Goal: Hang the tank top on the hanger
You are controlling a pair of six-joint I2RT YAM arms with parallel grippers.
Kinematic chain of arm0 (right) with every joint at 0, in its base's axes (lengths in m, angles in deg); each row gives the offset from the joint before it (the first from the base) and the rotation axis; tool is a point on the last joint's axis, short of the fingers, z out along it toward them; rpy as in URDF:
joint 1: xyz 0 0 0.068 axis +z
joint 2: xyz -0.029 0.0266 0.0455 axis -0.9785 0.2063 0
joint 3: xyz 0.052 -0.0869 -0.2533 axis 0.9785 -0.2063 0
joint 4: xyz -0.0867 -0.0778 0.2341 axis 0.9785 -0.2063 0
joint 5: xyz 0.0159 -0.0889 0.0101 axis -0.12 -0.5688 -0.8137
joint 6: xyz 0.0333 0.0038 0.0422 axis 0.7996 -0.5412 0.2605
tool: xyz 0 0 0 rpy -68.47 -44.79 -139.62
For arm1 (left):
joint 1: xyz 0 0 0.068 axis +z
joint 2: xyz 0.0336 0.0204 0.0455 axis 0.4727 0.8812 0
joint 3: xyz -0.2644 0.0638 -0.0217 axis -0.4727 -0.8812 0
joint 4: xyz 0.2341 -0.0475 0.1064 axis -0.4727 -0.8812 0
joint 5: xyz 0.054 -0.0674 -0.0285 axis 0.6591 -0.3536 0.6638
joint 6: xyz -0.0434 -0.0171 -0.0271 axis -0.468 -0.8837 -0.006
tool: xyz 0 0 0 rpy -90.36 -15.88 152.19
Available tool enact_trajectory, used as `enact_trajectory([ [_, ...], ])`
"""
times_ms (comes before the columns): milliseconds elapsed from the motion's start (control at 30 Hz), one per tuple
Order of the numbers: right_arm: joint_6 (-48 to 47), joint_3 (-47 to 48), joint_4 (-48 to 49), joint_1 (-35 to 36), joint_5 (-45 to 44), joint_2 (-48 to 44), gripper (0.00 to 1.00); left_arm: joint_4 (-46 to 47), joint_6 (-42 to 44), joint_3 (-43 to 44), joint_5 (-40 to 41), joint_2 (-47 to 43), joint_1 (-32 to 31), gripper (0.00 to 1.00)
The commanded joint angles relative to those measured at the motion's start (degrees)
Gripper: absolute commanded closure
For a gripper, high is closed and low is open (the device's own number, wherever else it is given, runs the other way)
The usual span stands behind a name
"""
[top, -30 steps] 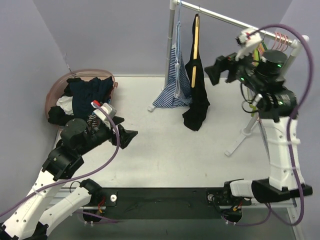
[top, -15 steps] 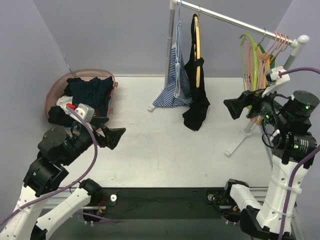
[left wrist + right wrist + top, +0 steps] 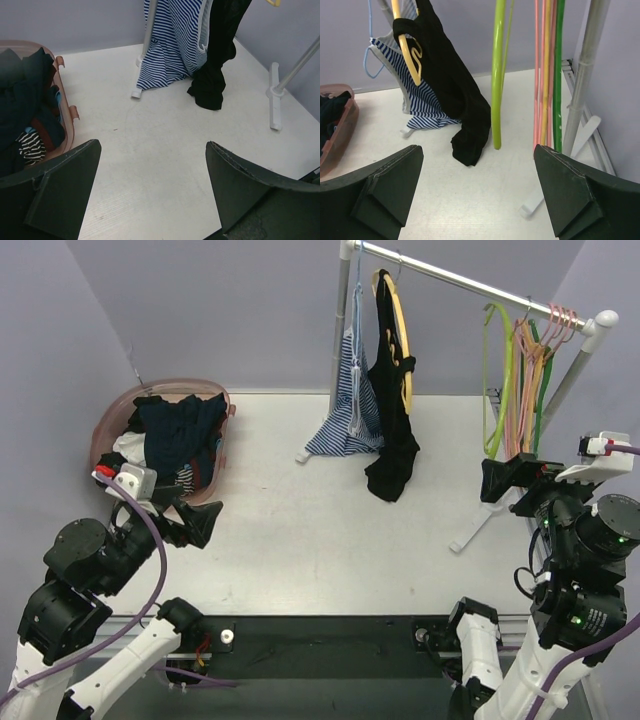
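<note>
Left gripper [image 3: 151, 146]: jaws spread wide, nothing between them; low and well apart from the rail [image 3: 450, 278], towards its post end.
Right gripper [image 3: 477, 148]: equally wide and empty, below the rail's far end, near the spare green and pink hangers [image 3: 493, 370].
Table [image 3: 320, 530]: bare between both grippers and the foot of the rail.
Tank top [image 3: 390, 410]: hangs under the rail just beside the striped garment [image 3: 350, 390]; its lower end seems to reach the table.
Hanger [image 3: 408, 60]: yellow, hooked on the rail near the post, with the black fabric draped over it in a long, bunched fall.
Step, as judged: the garment appears to be hung, so what remains is a check and a clean retreat.
Doing it well: neither arm should sweep up towards the rail, since a brush against the hem could drag the fabric down.
Risk: the drape looks lopsided, so the top may slide; whether both straps sit on the hanger cannot be told.
</note>
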Motion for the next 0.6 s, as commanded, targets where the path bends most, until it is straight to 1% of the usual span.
enact_trajectory([
  [0,1.34,0.54,-2.33,-0.46,-3.52,-0.48,0.00,-1.14,0.67,0.79,2.28,-1.41,0.16,0.03],
  [233,2.75,-0.43,-2.86,-0.73,-0.54,-0.74,0.00,-1.50,0.85,0.87,3.34,-2.29,0.25,0.03],
  [567,1.96,-0.17,-3.30,-0.73,0.70,-0.66,0.00,-0.36,0.67,0.78,3.52,-2.56,0.16,0.03],
])
